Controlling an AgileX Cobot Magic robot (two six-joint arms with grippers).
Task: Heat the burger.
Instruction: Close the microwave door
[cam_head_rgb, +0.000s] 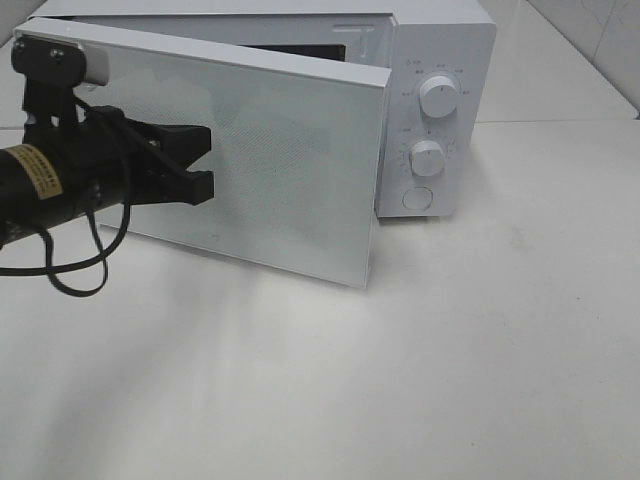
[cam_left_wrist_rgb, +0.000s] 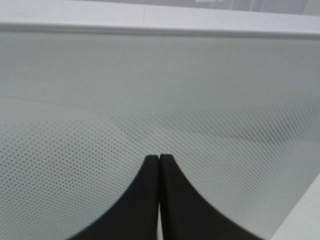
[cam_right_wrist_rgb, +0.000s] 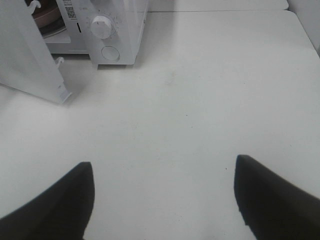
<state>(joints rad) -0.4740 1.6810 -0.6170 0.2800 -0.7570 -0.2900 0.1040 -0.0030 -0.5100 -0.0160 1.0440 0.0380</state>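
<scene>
- White box-shaped microwave oven (cam_head_rgb: 440, 100) on pale table (cam_head_rgb: 450, 350); white dot-patterned door (cam_head_rgb: 280, 170) swung half open, blocking the high view into the cavity.
- Black left gripper (cam_head_rgb: 207, 162) in front of that door, fingertips pressed together; contact with the panel unclear.
- Black right gripper (cam_right_wrist_rgb: 164, 161) spread wide above the table, pinching nothing.
- Only from the right wrist: brown rounded sliver inside the cavity, seemingly the burger (cam_right_wrist_rgb: 44, 12); too cropped for certainty.

Black gripper (cam_head_rgb: 207, 163), yellow-labelled arm (cam_head_rgb: 40, 185) (2 looping cables (cam_head_rgb: 72, 291))
</scene>
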